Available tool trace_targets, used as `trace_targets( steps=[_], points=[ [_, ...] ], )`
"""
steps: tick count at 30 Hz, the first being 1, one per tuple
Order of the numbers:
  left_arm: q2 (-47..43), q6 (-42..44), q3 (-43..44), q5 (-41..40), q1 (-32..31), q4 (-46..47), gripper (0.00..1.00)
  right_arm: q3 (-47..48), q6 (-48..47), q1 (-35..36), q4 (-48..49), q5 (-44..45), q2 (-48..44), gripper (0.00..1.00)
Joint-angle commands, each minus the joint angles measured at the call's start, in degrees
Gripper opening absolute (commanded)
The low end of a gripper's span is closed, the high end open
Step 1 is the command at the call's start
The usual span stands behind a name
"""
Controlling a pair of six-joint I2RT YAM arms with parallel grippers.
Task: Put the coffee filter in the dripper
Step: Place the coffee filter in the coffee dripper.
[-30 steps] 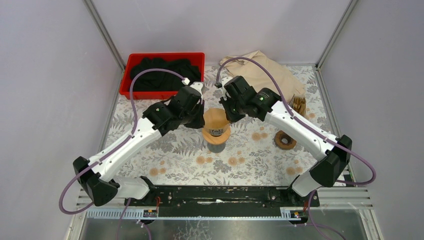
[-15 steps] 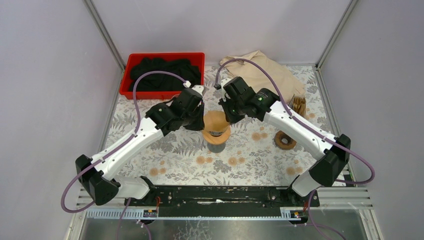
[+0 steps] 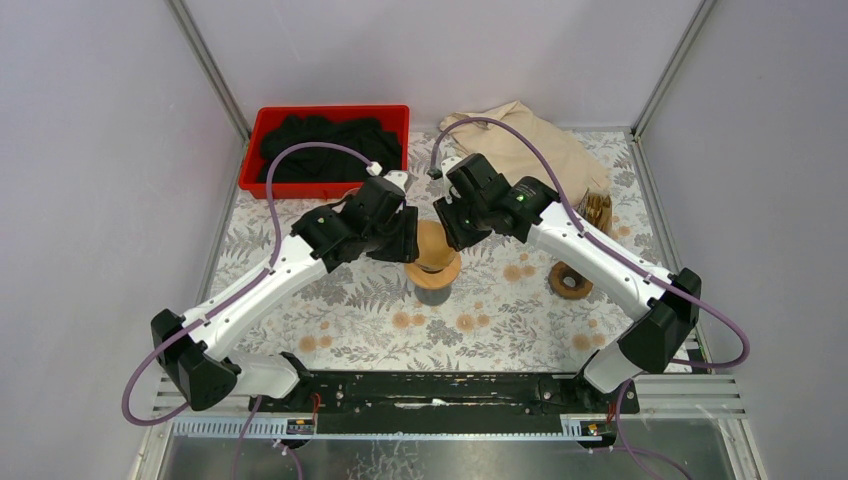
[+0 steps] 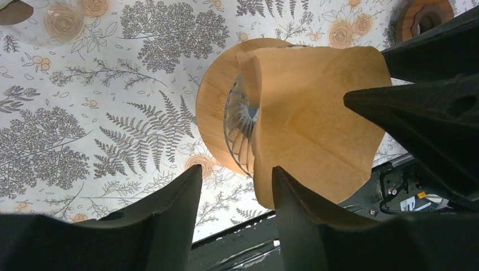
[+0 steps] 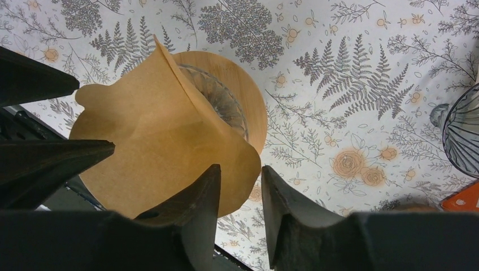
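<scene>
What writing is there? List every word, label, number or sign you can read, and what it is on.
No text is readable.
The brown paper coffee filter, the glass dripper's round wooden collar and the fern-printed tablecloth show none.
A white mark on the orange object at the right wrist view's corner is too small to read.
</scene>
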Motion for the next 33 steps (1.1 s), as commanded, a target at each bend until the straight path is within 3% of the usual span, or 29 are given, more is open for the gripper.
trace_targets(
  steps=[1, 9, 33],
  points=[
    [-1.4, 0.09, 0.45, -0.8, 0.16, 1.54, 0.59, 1.25, -0.56, 0.37, 1.92, -1.28, -1.6, 0.42],
    [-0.71, 0.31, -0.98, -0.54, 0.16, 3.48, 0.68, -0.08, -0.68, 0.36, 3.22, -0.82, -0.43, 0.49],
    [0.92, 0.42, -5.99, -0.84, 0.73, 5.6, 0.68, -4.92, -2.36, 0.32, 5.24, 2.64, 1.08, 0.56]
  ],
)
